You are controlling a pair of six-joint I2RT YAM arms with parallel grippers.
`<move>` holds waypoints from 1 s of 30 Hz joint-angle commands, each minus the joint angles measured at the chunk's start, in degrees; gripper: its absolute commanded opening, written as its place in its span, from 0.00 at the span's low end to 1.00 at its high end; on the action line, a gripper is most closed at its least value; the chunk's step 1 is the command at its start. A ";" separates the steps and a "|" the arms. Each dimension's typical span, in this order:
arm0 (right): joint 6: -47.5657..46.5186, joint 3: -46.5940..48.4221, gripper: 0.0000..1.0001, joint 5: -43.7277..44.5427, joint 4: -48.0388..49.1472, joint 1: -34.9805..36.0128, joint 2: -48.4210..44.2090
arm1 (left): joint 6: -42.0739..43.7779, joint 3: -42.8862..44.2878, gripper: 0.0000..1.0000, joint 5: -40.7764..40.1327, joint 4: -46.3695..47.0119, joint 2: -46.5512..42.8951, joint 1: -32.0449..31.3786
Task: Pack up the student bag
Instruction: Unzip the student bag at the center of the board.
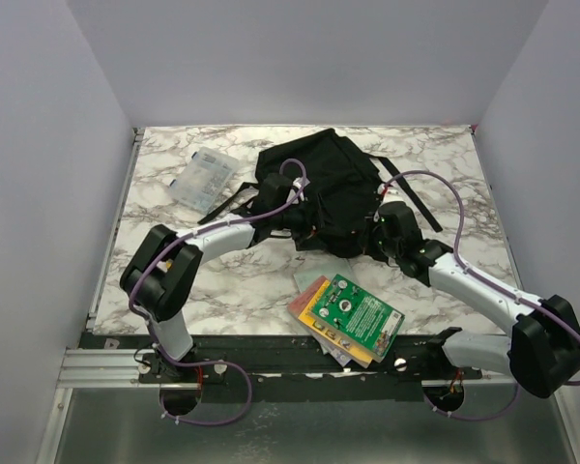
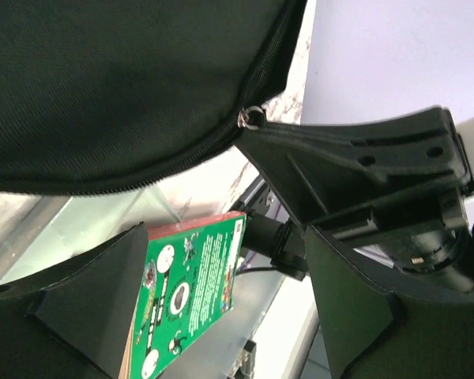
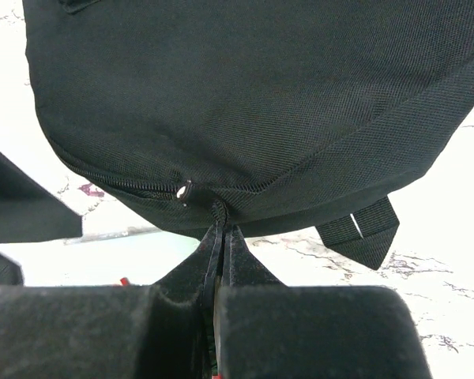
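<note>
The student bag (image 1: 321, 179) is a black fabric backpack lying at the back middle of the table. It fills the top of the left wrist view (image 2: 118, 79) and of the right wrist view (image 3: 261, 87). My right gripper (image 3: 220, 225) is shut on a small black tab at the bag's zipper line, beside the metal zipper slider (image 3: 183, 191). In the top view it is at the bag's near right edge (image 1: 369, 235). My left gripper (image 2: 225, 245) is open and empty, under the bag's near edge (image 1: 304, 222). Its fingers (image 2: 87, 308) are wide apart.
A stack of books with a green one on top (image 1: 348, 314) lies at the near middle and also shows in the left wrist view (image 2: 186, 300). A clear plastic case (image 1: 205, 179) lies back left. Black straps (image 1: 411, 193) trail right of the bag.
</note>
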 commanded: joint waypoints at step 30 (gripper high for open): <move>0.77 7.35 0.01 6.04 -6.53 2.41 -5.70 | -0.72 -4.17 0.84 1.02 7.78 -4.59 1.39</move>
